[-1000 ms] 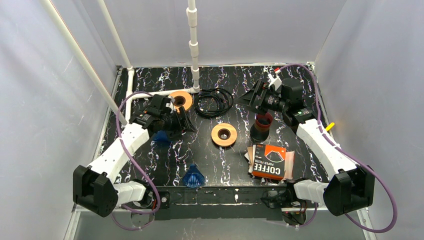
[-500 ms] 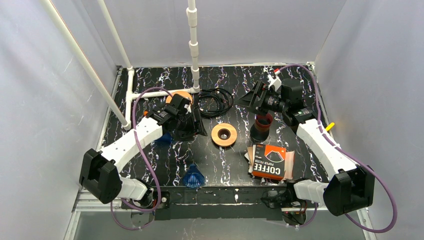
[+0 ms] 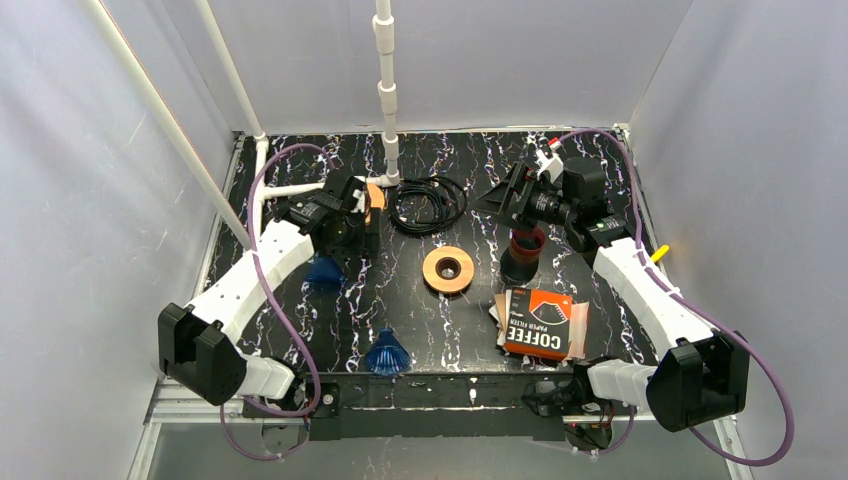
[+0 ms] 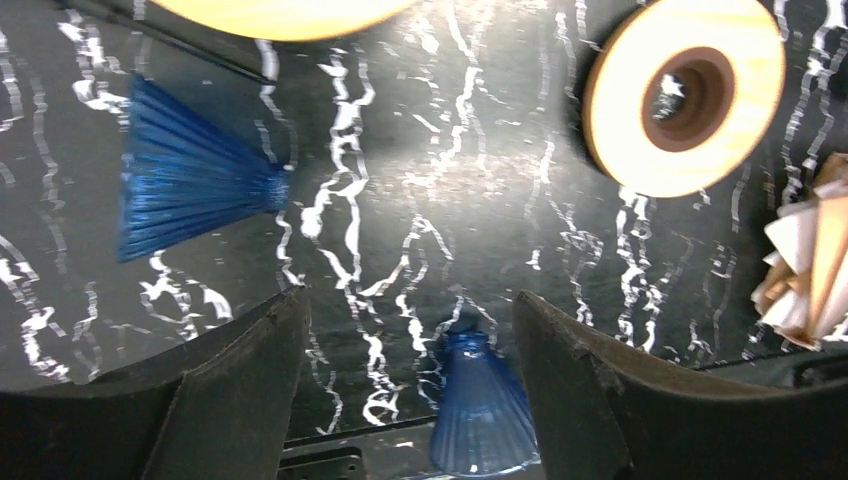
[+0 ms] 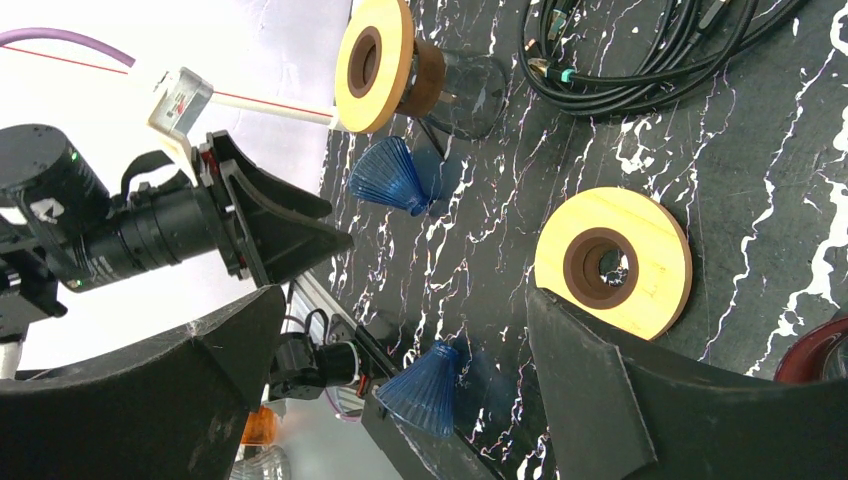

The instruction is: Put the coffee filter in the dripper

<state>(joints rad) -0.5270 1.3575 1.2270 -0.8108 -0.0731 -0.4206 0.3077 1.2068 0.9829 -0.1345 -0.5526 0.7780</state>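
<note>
Count of items by kind. Blue fluted cones: two. Wooden rings, each with a brown centre collar: two. Dark red-rimmed cup: one. Printed coffee filter packet: one. Loose brown papers fanned beneath it: several, too closely overlapped to count. Coil of black cable: one, with several loops in a single bundle.

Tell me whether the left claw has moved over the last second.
Yes. The left claw swung toward the middle ring, then back away from it, ending farther back, partly hiding the far ring.
</note>
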